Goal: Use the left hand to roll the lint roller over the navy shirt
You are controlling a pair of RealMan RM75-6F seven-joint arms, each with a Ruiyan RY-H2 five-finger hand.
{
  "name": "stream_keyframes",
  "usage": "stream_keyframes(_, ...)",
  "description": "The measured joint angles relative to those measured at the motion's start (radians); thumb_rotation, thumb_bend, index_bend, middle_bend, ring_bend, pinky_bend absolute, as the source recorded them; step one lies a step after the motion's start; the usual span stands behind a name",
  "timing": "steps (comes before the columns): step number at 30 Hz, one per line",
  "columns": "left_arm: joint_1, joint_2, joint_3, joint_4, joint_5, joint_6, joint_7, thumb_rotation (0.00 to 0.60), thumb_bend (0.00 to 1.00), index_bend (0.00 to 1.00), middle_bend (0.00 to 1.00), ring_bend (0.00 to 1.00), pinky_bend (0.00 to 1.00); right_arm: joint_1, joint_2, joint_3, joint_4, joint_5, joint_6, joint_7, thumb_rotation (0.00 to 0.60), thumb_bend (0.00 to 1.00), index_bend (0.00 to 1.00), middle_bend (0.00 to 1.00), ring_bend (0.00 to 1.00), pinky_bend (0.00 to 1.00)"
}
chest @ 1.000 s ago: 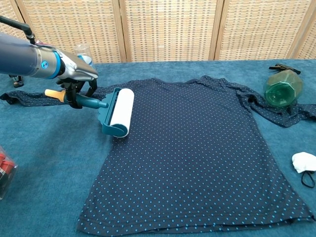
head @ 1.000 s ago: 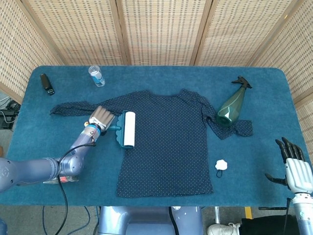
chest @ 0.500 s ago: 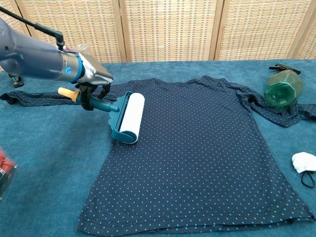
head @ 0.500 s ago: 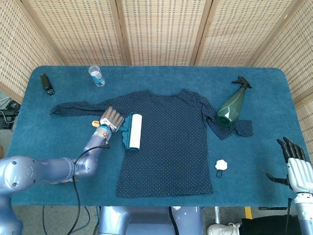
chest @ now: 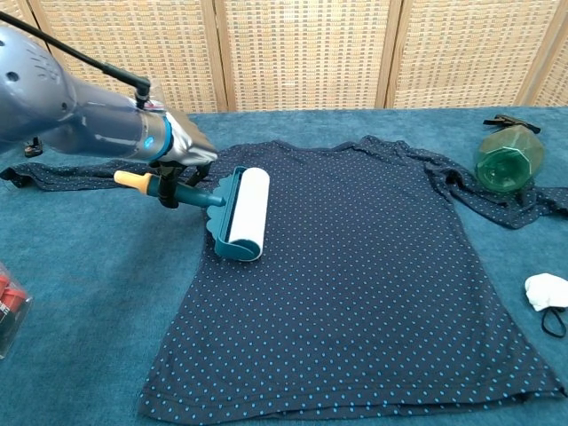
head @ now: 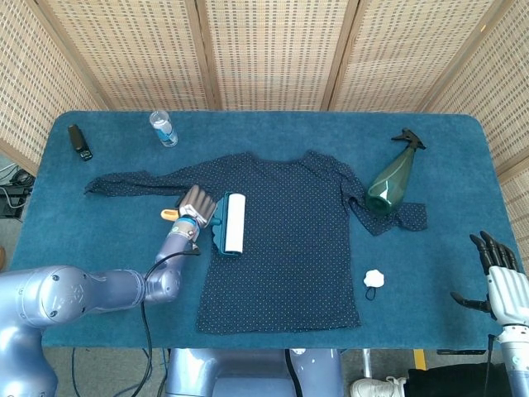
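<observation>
The navy dotted shirt (head: 289, 240) (chest: 355, 266) lies flat across the middle of the blue table. A lint roller (head: 232, 223) (chest: 244, 213), white drum in a teal frame with an orange-tipped handle, rests on the shirt's left side. My left hand (head: 197, 207) (chest: 177, 155) grips its handle, just left of the drum. Down by the table's right front corner, my right hand (head: 496, 277) is held off the table, fingers spread and holding nothing; the chest view does not show it.
A green spray bottle (head: 390, 182) (chest: 506, 155) lies on the shirt's right sleeve. A small white object (head: 375, 279) (chest: 546, 293) sits right of the hem. A water bottle (head: 164, 128) and a black device (head: 79, 141) stand at the back left.
My left hand has pushed the lint roller to the right, from the shirt's left edge further onto the fabric. The right hand has stayed put.
</observation>
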Motion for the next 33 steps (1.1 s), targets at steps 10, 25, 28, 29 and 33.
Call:
stream_keyframes(10, -0.055, -0.058, -0.047, 0.035, -0.091, 0.015, 0.085, 0.600, 0.52, 0.85, 0.89, 0.73, 0.63, 0.001, 0.006, 0.002, 0.001, 0.004, -0.008, 0.021, 0.600, 0.05, 0.00, 0.00, 0.00, 0.00)
stream_keyframes(25, -0.108, -0.160, -0.124, 0.142, -0.200, 0.020, 0.206, 0.600, 0.52, 0.85, 0.89, 0.73, 0.63, 0.000, 0.012, 0.002, 0.001, 0.001, -0.012, 0.043, 0.600, 0.05, 0.00, 0.00, 0.00, 0.00)
stream_keyframes(28, -0.110, -0.169, -0.134, 0.149, -0.212, 0.025, 0.232, 0.600, 0.52, 0.85, 0.89, 0.73, 0.63, 0.000, 0.012, 0.000, 0.002, 0.000, -0.012, 0.040, 0.600, 0.05, 0.00, 0.00, 0.00, 0.00)
stream_keyframes(29, -0.108, -0.169, -0.137, 0.147, -0.214, 0.030, 0.239, 0.600, 0.52, 0.85, 0.89, 0.73, 0.63, 0.000, 0.011, 0.000, 0.001, 0.000, -0.012, 0.040, 0.600, 0.05, 0.00, 0.00, 0.00, 0.00)
stream_keyframes(33, -0.090, -0.152, -0.136, 0.127, -0.207, 0.045, 0.248, 0.600, 0.52, 0.85, 0.89, 0.73, 0.63, 0.000, 0.010, -0.003, -0.002, -0.004, -0.011, 0.032, 0.600, 0.05, 0.00, 0.00, 0.00, 0.00)
